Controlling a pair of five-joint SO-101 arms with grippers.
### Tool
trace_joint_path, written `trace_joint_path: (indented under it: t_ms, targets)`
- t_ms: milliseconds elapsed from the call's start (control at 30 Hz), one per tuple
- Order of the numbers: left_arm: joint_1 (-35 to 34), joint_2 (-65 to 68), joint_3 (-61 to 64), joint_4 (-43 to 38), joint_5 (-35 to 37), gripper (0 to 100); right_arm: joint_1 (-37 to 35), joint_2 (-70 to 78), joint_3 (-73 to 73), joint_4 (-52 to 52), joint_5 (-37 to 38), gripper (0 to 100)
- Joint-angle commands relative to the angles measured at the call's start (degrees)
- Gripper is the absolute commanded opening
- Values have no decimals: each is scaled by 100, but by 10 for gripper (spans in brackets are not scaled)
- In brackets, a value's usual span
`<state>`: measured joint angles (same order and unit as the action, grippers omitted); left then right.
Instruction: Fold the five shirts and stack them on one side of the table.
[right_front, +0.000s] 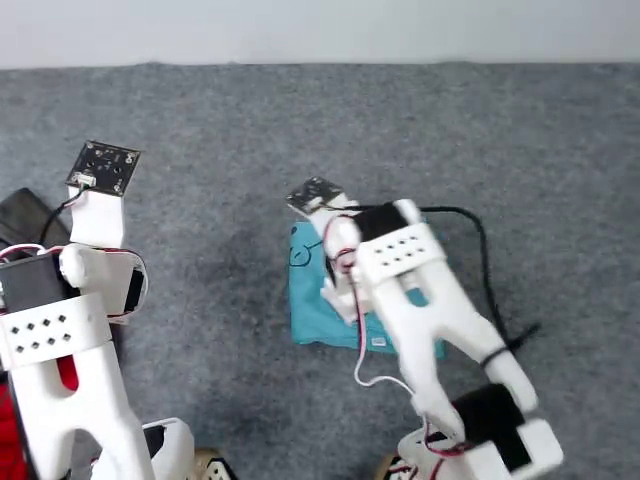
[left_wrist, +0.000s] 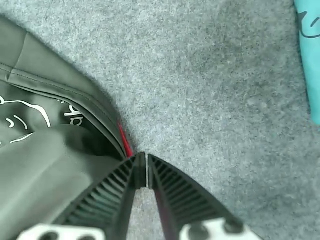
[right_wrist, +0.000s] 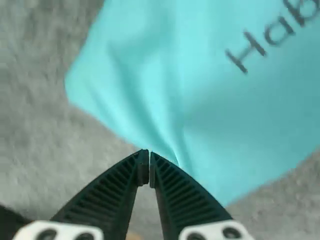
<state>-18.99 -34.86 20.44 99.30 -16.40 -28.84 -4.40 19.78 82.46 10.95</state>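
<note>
Standing by the grey tabletop (right_front: 520, 150), I see the right claw (right_wrist: 148, 169) down on the teal shirt (right_wrist: 200, 90). This shirt lies as a rough rectangle near the middle of the tabletop, under the right arm. The two fingers of this claw are pressed together, and creases in the teal cloth run up to the tips. It therefore appears to have a small pinch of the shirt, close to one border of it, with the bare grey surface just beside. The left claw (left_wrist: 146, 172) is well apart from there, at the left side of the tabletop. It is closed as well, tip against tip, and I see nothing between its fingers. Its tips are over the grey surface, just beside the border of a dark shirt (left_wrist: 45, 165) with white print. A thin red edge (left_wrist: 124, 142) comes out from under this dark shirt near the tips. Seen from the left claw, the teal shirt is far off at the other side.
</note>
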Motion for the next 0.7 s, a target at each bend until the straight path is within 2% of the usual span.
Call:
trace_joint_path:
  t_ms: [0,200,367,500,667]
  targets:
    - [-158,-158,-31,123,-9,14,-382,664,-246,-435,-624,9]
    - [-809,-158,-31,123,-26,14,-857,1938,-290,-549,-730,9]
    - [-985,-158,-31,123,-26,14,-822,1789,-369,-488,-721,9]
    - [-967,-158,-31,123,-26,14,-523,1042,-615,-330,-695,9]
    - [-976,-158,-31,123,-26,14,523,224,-870,-382,-686,9]
